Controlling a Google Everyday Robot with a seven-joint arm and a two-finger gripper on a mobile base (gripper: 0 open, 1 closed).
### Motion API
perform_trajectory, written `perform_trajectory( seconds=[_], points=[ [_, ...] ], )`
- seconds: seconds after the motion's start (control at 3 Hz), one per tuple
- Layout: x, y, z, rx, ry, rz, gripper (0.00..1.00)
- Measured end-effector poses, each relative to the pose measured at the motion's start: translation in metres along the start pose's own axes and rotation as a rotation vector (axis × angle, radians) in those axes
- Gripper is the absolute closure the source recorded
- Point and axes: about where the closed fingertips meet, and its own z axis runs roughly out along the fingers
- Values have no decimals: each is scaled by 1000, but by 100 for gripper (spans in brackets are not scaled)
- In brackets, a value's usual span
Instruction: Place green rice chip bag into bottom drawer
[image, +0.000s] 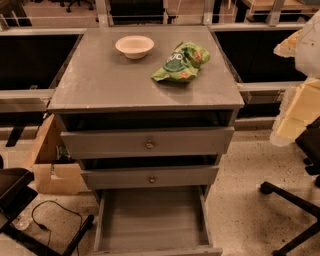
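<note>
Cardboard box (52, 172) sits on the floor left of the desk (110, 82), w/ a black cable (55, 212) looping on the floor in front of it, also left of the desk. Desk is grey, 3 drawers stacked in its front. On desk top, left of centre & toward the back: cream bowl (134, 46), upright. Near its right, apart & not touching: green rice chip bag (181, 62), lying crumpled on desk top, right of centre, about midway between front and back. Under the top, upper knobbed drawer (149, 144) & middle knobbed drawer (151, 178) are each pulled out a bit, dark gap above each. Bottom drawer (150, 217), at desk's foot, is pulled out furthest toward the camera, grey plank floor showing. Gripper (300, 100) hangs off desk's right side, pale cream, approx level w/ desk top, well apart from the bag; it's open. Black chair base (290, 197) on the speckled floor right of desk, below the gripper.
</note>
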Motion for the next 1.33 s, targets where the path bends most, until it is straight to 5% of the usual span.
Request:
perform_trajectory(
  seconds=[0.33,1.0,1.33],
  points=[
    [0,-1,0,3,-2,0,0],
    [-31,-82,3,114,-165,65,0],
    [-66,-125,14,136,-265,177,0]
  ],
)
